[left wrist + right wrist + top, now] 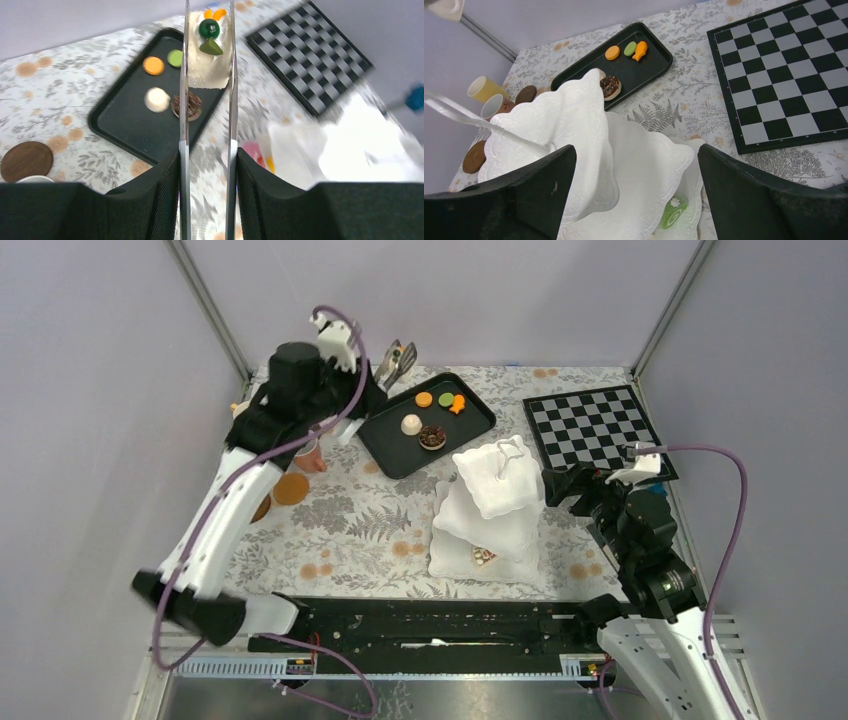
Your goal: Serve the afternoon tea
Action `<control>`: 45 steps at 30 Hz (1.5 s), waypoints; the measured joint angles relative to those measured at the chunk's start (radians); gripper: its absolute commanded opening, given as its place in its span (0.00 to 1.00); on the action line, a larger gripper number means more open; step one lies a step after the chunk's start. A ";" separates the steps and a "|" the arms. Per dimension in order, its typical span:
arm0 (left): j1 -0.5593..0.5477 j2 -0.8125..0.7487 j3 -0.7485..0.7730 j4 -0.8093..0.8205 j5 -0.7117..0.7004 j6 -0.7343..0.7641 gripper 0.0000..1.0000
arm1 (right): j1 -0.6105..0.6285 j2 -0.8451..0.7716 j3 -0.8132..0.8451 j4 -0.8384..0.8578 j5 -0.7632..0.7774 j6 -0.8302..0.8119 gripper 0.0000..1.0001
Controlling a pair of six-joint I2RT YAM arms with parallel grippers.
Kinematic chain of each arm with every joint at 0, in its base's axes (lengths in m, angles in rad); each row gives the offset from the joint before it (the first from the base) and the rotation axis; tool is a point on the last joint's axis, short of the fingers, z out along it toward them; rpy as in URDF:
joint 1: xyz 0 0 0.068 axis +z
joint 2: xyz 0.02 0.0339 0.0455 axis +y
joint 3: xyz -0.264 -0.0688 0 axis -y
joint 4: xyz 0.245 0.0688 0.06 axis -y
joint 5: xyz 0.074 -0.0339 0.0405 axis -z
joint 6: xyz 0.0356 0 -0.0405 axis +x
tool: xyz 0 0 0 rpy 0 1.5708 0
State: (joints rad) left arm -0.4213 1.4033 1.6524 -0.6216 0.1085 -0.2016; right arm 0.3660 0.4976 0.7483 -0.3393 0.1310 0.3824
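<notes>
My left gripper [356, 400] [207, 155] is shut on the silver tongs [184, 100], at the back left by the black tray [400, 458]. The tongs pinch a white cream cake [209, 50] topped with green and orange pieces. An orange macaron [424, 399], a green macaron [446, 399], an orange fish piece [458, 404], a white cake [410, 424] and a chocolate donut [433, 436] lie on the tray. The white three-tier stand [495, 500] [549, 115] holds a green roll cake [673, 210] on its bottom tier. My right gripper [562, 485] [636, 200] is open beside the stand.
A checkered board [595, 425] lies at the back right. Cups [485, 89] [496, 106] and brown saucers [291, 488] [474, 156] sit at the left near my left arm. The enclosure walls close in the back and both sides.
</notes>
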 measured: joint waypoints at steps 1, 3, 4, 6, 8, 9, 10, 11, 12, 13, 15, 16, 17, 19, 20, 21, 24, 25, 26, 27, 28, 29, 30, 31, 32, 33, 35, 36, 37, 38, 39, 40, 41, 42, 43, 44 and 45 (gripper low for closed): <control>-0.006 -0.068 -0.045 -0.001 0.044 0.031 0.34 | 0.000 -0.013 0.000 0.003 0.000 -0.004 0.98; -0.017 -0.163 -0.119 -0.014 0.121 0.070 0.33 | 0.000 -0.032 0.000 0.011 0.002 -0.012 0.98; -0.023 -0.202 -0.151 -0.027 0.159 0.083 0.32 | 0.000 -0.041 0.000 0.013 0.002 -0.016 0.98; -0.029 -0.257 -0.206 -0.044 0.233 0.103 0.31 | 0.000 -0.058 0.000 0.015 0.002 -0.024 0.98; -0.031 -0.274 -0.239 -0.051 0.274 0.114 0.30 | 0.000 -0.071 0.002 0.014 0.001 -0.031 0.98; -0.032 -0.275 -0.253 -0.051 0.282 0.116 0.30 | 0.000 -0.075 0.004 0.014 0.001 -0.035 0.98; -0.036 -0.273 -0.270 -0.054 0.289 0.117 0.30 | 0.000 -0.079 0.007 0.012 0.000 -0.039 0.98; -0.040 -0.269 -0.283 -0.058 0.293 0.118 0.30 | 0.000 -0.082 0.011 0.010 -0.001 -0.042 0.98; -0.045 -0.266 -0.302 -0.060 0.296 0.118 0.30 | 0.000 -0.085 0.016 0.008 -0.001 -0.045 0.98; -0.050 -0.261 -0.314 -0.063 0.297 0.117 0.30 | 0.000 -0.089 0.019 0.008 -0.001 -0.046 0.98; -0.066 -0.252 -0.336 -0.062 0.298 0.115 0.29 | 0.000 -0.099 0.023 0.008 -0.001 -0.047 0.98; -0.075 -0.246 -0.343 -0.063 0.299 0.115 0.29 | 0.000 -0.103 0.023 0.008 -0.002 -0.046 0.98; -0.085 -0.240 -0.349 -0.059 0.299 0.114 0.29 | 0.000 -0.107 0.023 0.007 -0.002 -0.046 0.98; -0.103 -0.229 -0.360 -0.055 0.299 0.115 0.29 | 0.000 -0.113 0.023 0.006 -0.003 -0.045 0.98; -0.113 -0.225 -0.367 -0.048 0.300 0.115 0.29 | 0.000 -0.115 0.023 0.006 -0.003 -0.045 0.98; -0.123 -0.221 -0.373 -0.043 0.301 0.115 0.29 | 0.000 -0.118 0.023 0.005 -0.003 -0.045 0.98; -0.151 -0.207 -0.387 -0.022 0.303 0.115 0.29 | 0.000 -0.126 0.023 -0.004 -0.002 -0.040 0.98; -0.160 -0.201 -0.392 -0.014 0.303 0.114 0.28 | 0.000 -0.129 0.023 -0.010 -0.003 -0.037 0.98; -0.169 -0.195 -0.396 -0.005 0.303 0.114 0.28 | 0.000 -0.132 0.023 -0.016 -0.002 -0.035 0.98; -0.179 -0.190 -0.403 0.005 0.303 0.113 0.28 | 0.000 -0.135 0.023 -0.019 -0.002 -0.034 0.98; -0.185 -0.185 -0.410 0.013 0.303 0.111 0.28 | 0.000 -0.138 0.023 -0.021 -0.002 -0.032 0.98; -0.194 -0.182 -0.419 0.029 0.303 0.106 0.29 | 0.000 -0.141 0.023 -0.024 -0.002 -0.029 0.98; -0.203 -0.179 -0.427 0.042 0.304 0.103 0.29 | 0.000 -0.144 0.023 -0.026 -0.002 -0.026 0.98; -0.212 -0.177 -0.435 0.055 0.304 0.098 0.29 | 0.000 -0.146 0.023 -0.029 -0.002 -0.024 0.98; -0.219 -0.174 -0.439 0.061 0.304 0.095 0.29 | 0.000 -0.148 0.023 -0.031 -0.002 -0.022 0.98; -0.230 -0.169 -0.444 0.073 0.303 0.094 0.29 | 0.000 -0.150 0.023 -0.034 -0.002 -0.019 0.98; -0.253 -0.153 -0.445 0.089 0.302 0.091 0.29 | 0.000 -0.151 0.023 -0.036 -0.002 -0.017 0.98; -0.266 -0.141 -0.445 0.100 0.300 0.090 0.28 | 0.000 -0.151 0.023 -0.036 -0.002 -0.015 0.98; -0.276 -0.131 -0.445 0.106 0.298 0.089 0.28 | 0.000 -0.151 0.023 -0.036 -0.002 -0.014 0.98; -0.288 -0.118 -0.445 0.112 0.295 0.089 0.28 | 0.000 -0.151 0.023 -0.036 -0.002 -0.013 0.98; -0.298 -0.103 -0.445 0.117 0.290 0.089 0.28 | 0.000 -0.151 0.023 -0.036 -0.002 -0.011 0.98; -0.306 -0.094 -0.445 0.119 0.285 0.089 0.28 | 0.000 -0.151 0.023 -0.036 -0.002 -0.011 0.98; -0.315 -0.082 -0.445 0.121 0.280 0.089 0.28 | 0.000 -0.151 0.023 -0.036 -0.002 -0.011 0.98; -0.323 -0.073 -0.445 0.124 0.274 0.089 0.28 | 0.000 -0.152 0.023 -0.036 -0.002 -0.010 0.98; -0.328 -0.066 -0.445 0.125 0.269 0.089 0.28 | 0.000 -0.152 0.023 -0.036 -0.002 -0.010 0.98; -0.333 -0.060 -0.445 0.127 0.264 0.089 0.28 | 0.000 -0.153 0.023 -0.036 -0.002 -0.010 0.98; -0.336 -0.055 -0.445 0.131 0.259 0.089 0.28 | 0.000 -0.154 0.023 -0.037 -0.002 -0.009 0.98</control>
State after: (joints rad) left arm -0.7574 1.3483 1.2076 -0.4904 0.3672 -0.1131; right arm 0.3660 0.3439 0.7715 -0.3759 0.1295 0.3733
